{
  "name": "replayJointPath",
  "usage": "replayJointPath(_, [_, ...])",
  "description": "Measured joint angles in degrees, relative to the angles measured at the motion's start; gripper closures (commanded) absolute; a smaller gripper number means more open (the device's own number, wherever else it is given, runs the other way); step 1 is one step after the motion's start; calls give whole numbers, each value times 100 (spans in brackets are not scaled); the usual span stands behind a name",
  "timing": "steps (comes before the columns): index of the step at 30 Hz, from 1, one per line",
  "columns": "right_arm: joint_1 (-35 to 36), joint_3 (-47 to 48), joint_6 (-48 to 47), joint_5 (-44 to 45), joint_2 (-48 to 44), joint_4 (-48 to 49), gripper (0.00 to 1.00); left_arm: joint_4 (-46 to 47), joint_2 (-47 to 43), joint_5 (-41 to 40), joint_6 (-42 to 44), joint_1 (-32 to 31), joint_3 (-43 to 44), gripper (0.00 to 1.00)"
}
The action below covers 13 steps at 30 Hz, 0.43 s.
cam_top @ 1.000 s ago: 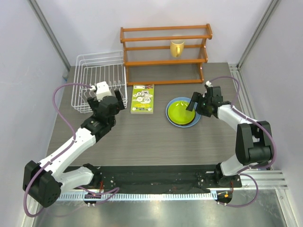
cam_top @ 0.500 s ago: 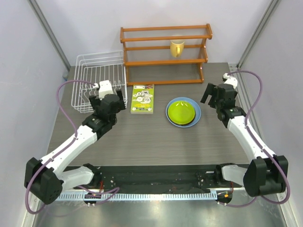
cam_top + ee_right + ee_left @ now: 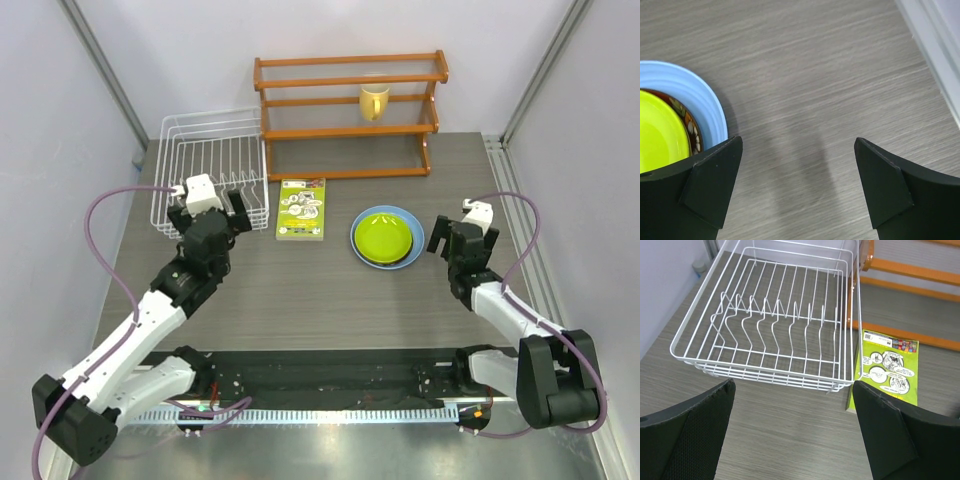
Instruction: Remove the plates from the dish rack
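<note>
The white wire dish rack (image 3: 210, 165) stands at the back left, and in the left wrist view the dish rack (image 3: 775, 320) holds nothing between its tines. The plates (image 3: 387, 236) lie stacked on the table right of centre, lime green on top of a larger light blue one. In the right wrist view a dark red patterned rim (image 3: 690, 131) shows between the lime plate (image 3: 657, 130) and the blue plate (image 3: 695, 92). My left gripper (image 3: 212, 212) (image 3: 792, 440) hangs open just in front of the rack. My right gripper (image 3: 458, 240) (image 3: 797, 195) is open over bare table right of the stack.
A green illustrated booklet (image 3: 301, 208) (image 3: 887, 367) lies between the rack and the plates. An orange wooden tiered shelf (image 3: 350, 115) stands along the back with a yellow mug (image 3: 374, 101) on it. A metal rail (image 3: 520, 200) runs along the table's right edge.
My right gripper has left the plate stack, swung out to the right and come back nearer the front, jaws wide. My left gripper has risen slightly at the front of the rack.
</note>
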Motion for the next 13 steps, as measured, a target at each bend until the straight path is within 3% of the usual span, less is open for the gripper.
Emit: replayJointPath(13, [22, -271, -505, 476, 4, 1075, 0, 186, 17, -238, 186, 0, -157, 0])
